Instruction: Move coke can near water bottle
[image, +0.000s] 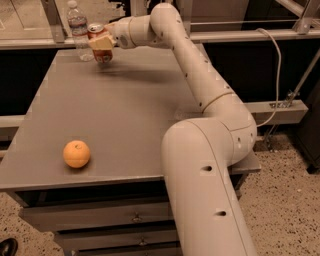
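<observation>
Gripper: the gripper (101, 42) is seen at the far left corner of the table (130, 115), reached out there at the end of the long white arm (195, 70).
Grip: the beige fingers (104, 42) are closed narrowly around the middle of the can (103, 56), and the can is held between them.
Can: it is held roughly upright, with its silver top showing above the fingers and its red base below them. A shadow is cast on the table just beside it.
Can against table: the base is held above the surface.
Bottle: the bottle (78, 30) is standing upright at the back edge of the table, just left of the can. The two are very close, and whether they touch cannot be made out.
Orange: the orange (77, 154) is lying alone near the front left of the table, well apart from the can and the bottle.
Count: one can, one bottle, one orange, one gripper and one arm are counted.
Hidden: the middle band of the can is covered by the fingers, so its markings are not readable.
Cut off: the lower arm is cropped by the bottom edge. The drawers (100, 217) under the table are shown only in part, and a dark shoe (7, 246) is clipped at the bottom left corner.
Background: a pale cable (276, 75) is seen hanging at the right, behind the arm.
</observation>
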